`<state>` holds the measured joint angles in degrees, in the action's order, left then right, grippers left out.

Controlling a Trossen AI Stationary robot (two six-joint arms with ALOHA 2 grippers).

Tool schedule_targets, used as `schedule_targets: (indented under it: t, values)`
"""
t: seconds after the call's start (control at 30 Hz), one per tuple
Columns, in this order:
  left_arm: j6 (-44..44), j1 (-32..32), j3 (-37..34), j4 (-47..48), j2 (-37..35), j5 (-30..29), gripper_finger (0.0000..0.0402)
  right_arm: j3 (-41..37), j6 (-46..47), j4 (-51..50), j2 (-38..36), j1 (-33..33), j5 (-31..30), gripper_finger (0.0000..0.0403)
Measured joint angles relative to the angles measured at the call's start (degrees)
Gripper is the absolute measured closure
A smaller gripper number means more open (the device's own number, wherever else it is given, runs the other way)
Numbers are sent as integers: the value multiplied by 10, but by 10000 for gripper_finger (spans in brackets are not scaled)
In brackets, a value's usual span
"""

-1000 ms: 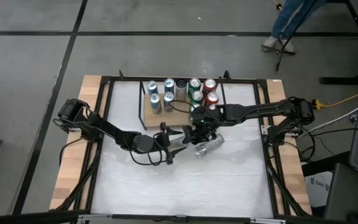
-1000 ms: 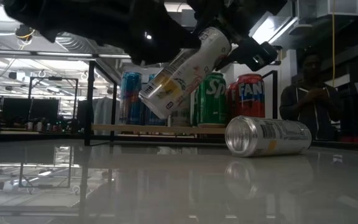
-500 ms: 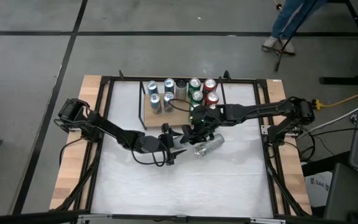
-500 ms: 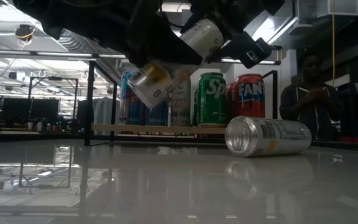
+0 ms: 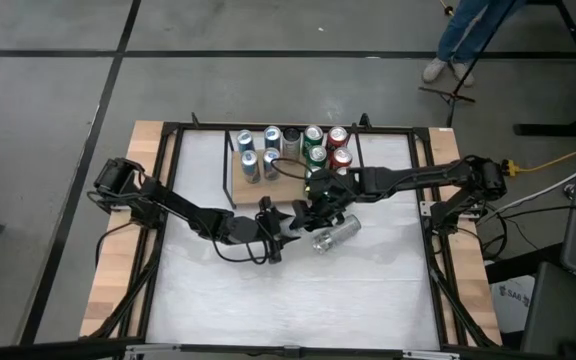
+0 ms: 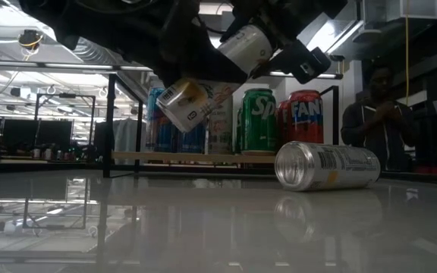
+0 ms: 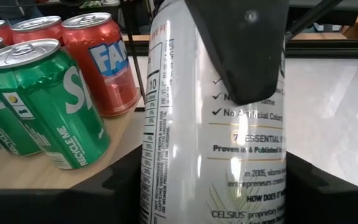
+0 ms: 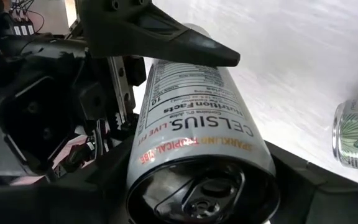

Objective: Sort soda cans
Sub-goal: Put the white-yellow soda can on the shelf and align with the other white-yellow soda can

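One slim white cylindrical metal can [image 6: 217,82] hangs tilted in the air just in front of the wooden board [image 5: 236,190], its long axis running from gripper to gripper. The right gripper [image 5: 324,205] clamps one end; the left gripper [image 5: 286,226] is closing around the other. A second silver can [image 6: 327,165] lies on its side nearby. The left wrist view shows green [image 7: 45,102] and red [image 7: 104,59] cans upright on the board.

Left tool [image 5: 290,226] now apparently clasping can [image 6: 215,64]
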<state>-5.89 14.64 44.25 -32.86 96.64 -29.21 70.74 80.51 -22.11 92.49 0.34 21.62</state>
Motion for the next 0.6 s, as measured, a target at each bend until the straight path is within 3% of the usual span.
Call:
schedule_targets:
  t: [0.6]
  values:
    - [0, 4, 0, -1, 0, -1, 169, 0, -14, -6, 0, 0, 0, 138]
